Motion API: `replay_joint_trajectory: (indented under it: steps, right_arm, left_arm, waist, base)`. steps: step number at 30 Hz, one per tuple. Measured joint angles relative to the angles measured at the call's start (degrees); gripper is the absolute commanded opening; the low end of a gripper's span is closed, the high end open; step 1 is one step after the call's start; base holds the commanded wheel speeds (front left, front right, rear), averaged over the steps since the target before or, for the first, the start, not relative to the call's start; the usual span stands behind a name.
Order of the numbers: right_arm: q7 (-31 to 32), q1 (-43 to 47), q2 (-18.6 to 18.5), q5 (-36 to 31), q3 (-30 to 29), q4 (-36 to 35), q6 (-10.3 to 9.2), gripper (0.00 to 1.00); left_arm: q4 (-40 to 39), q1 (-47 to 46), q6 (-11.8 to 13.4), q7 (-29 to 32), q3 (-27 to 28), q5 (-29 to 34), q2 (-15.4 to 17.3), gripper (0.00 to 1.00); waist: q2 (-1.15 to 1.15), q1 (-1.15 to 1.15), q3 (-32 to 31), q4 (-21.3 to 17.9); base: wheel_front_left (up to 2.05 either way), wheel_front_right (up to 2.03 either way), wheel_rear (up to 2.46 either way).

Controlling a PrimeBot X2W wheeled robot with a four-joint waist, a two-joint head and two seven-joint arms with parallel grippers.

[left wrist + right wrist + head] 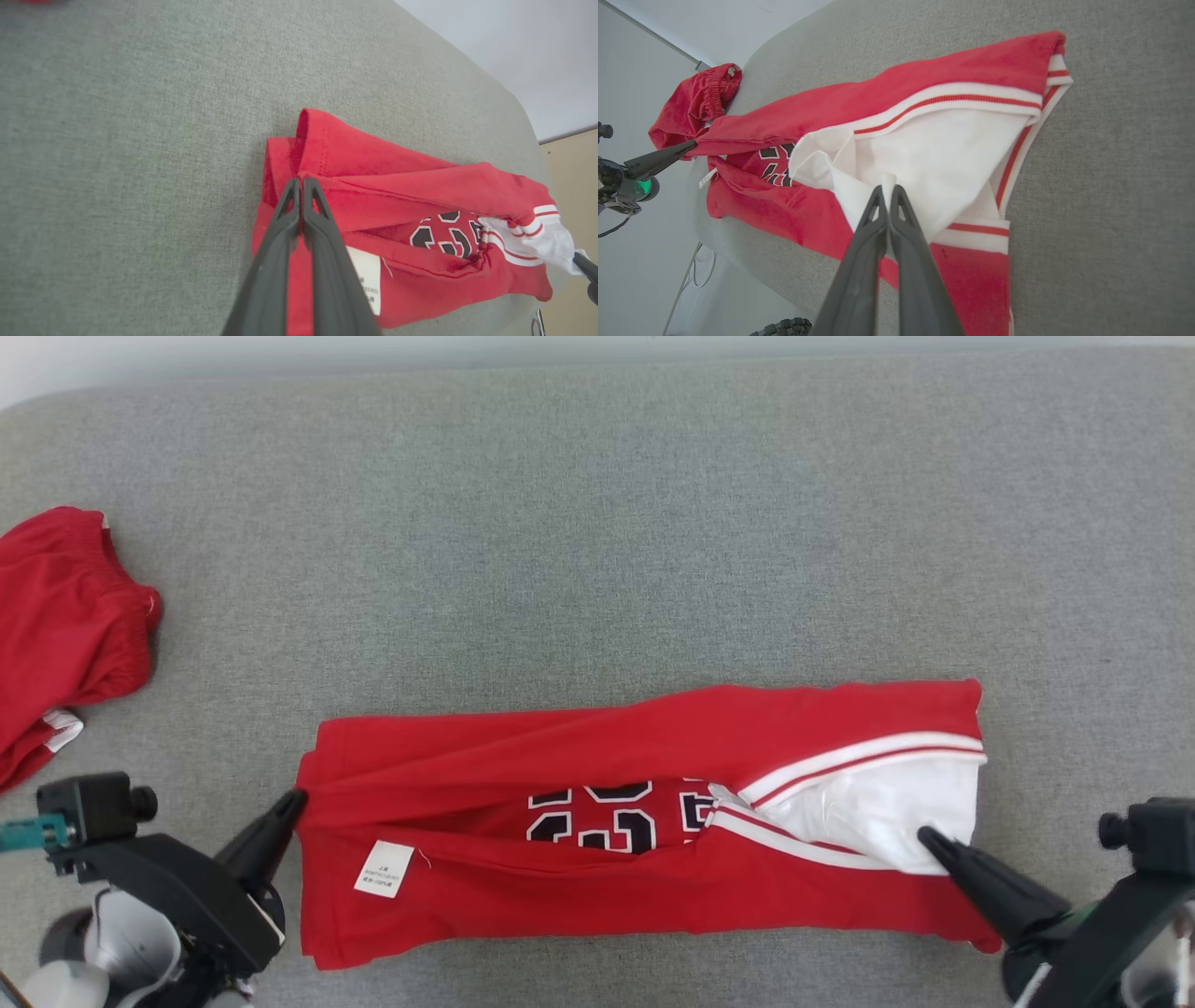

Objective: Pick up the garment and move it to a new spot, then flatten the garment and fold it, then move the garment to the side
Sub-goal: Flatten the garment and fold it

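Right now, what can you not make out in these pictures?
1. Label print, head view: too small to read.
2. Black number on the red jersey, head view: folded flaps cover most of it.
3. Second red garment, head view: cut off by the left edge.

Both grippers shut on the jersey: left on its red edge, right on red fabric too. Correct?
Not quite. The right gripper pinches the white fabric of the jersey, not red; right wrist view shows it. Left gripper is on the red edge.
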Motion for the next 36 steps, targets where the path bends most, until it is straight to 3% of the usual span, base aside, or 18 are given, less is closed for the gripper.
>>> replay_joint_trajectory:
  steps: [1, 2, 3, 9, 13, 17, 24, 36]
  right_arm:
    - [-0.1, 0.2, 1.1, -0.6, -0.3, 0.6, 0.0, 0.12]
    - [-0.1, 0.3, 2.1, -1.4, -0.3, 1.0, 0.0, 0.62]
    - [-0.1, 0.7, 3.1, -2.3, -0.3, 1.5, 0.0, 1.0]
    - [0.1, 3.6, 6.8, -6.0, -1.0, 3.4, 0.0, 1.0]
    - [-3.9, 5.1, 9.9, -10.8, -4.4, 3.4, 0.0, 1.0]
    - [-9.3, 5.7, 15.2, -15.5, -9.0, 3.0, 0.0, 1.0]
    - [-13.9, 4.2, 22.0, -23.8, -14.6, 3.2, 0.0, 1.0]
    - [-17.9, 2.3, 26.9, -39.7, -17.4, 6.1, 0.0, 1.0]
  left_arm:
    - [0.6, 0.2, 0.0, 0.0, 0.0, -0.4, -0.3, 0.03]
    - [1.0, 0.5, 0.1, -0.1, 0.0, -1.0, -0.6, 0.4]
    - [1.6, 0.8, 0.2, -0.5, -0.1, -0.9, -0.9, 1.0]
    - [4.5, 0.8, 0.3, -4.8, 0.7, -0.5, -3.1, 1.0]
    - [5.0, 1.2, 2.6, -11.6, 2.0, 3.2, -3.8, 1.0]
    - [3.8, 2.4, 4.8, -17.9, 2.4, 6.9, -5.1, 1.0]
    - [0.7, 3.8, 8.2, -25.4, 0.9, 13.7, -6.5, 1.0]
    - [4.3, 5.9, 10.0, -31.6, -3.3, 23.9, -7.3, 1.0]
  waist:
    - [0.0, 0.0, -0.1, 0.0]
    - [0.0, 0.0, -0.2, 0.0]
    - [0.0, 0.0, -0.4, 0.1]
    - [0.0, 0.01, -1.3, 0.5]
    - [0.0, 0.01, -2.3, 0.3]
    - [0.0, 0.0, -3.6, -0.2]
    - [0.0, 0.0, -6.3, -1.0]
    - [0.0, 0.0, -11.3, -1.3]
  base:
    - [0.0, 0.0, 0.0]
    - [0.0, 0.0, 0.0]
    - [0.0, 0.0, 0.0]
    - [0.0, 0.0, 0.0]
    - [0.0, 0.0, 0.0]
    - [0.0, 0.0, 0.0]
    - [0.0, 0.0, 0.0]
    - [0.0, 0.0, 0.0]
